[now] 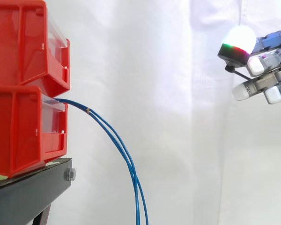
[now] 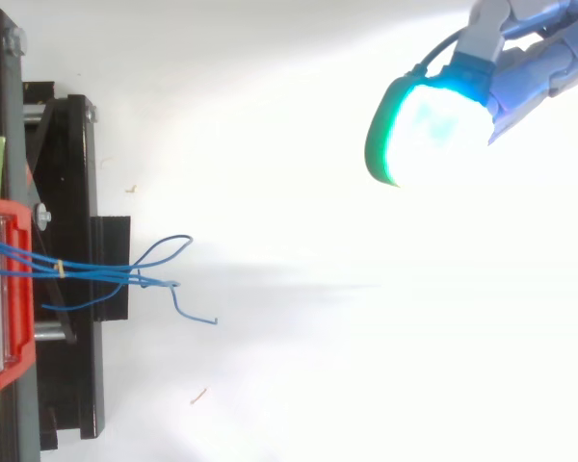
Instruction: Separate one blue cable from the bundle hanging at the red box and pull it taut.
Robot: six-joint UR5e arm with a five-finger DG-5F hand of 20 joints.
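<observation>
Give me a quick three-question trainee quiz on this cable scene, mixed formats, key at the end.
1. True or false: the hand is touching the blue cables.
2. Where do the cables come out? A) upper red bin B) lower red bin C) black stand
3. Fill in: past the bin the cables hang ____, not taut.
Key: 1 false; 2 B; 3 slack.
</observation>
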